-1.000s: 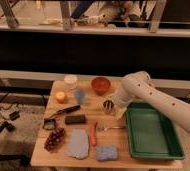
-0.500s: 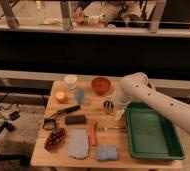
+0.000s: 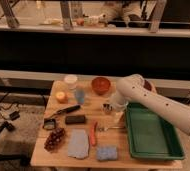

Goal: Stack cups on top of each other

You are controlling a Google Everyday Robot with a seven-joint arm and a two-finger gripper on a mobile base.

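The small silver metal cup [image 3: 107, 107] stands upright on the wooden table [image 3: 88, 160], just left of the green tray. The light-blue tumbler [image 3: 80, 96] stands upright further left, near the back, apart from the silver cup. My white arm reaches in from the right and bends down over the table's middle. My gripper [image 3: 115, 106] is at the arm's lower end, right beside the silver cup on its right side. The arm hides most of it.
A red bowl [image 3: 101, 85] sits behind the silver cup, and a white cup [image 3: 70, 80] and an orange [image 3: 61, 96] stand near the tumbler. A green tray [image 3: 153, 131] fills the right side. Grapes [image 3: 54, 139], a grey-blue cloth [image 3: 78, 144], a blue sponge [image 3: 107, 152] and utensils lie in front.
My arm has shifted slightly to the left and lower toward the silver cup. Neither cup has moved.
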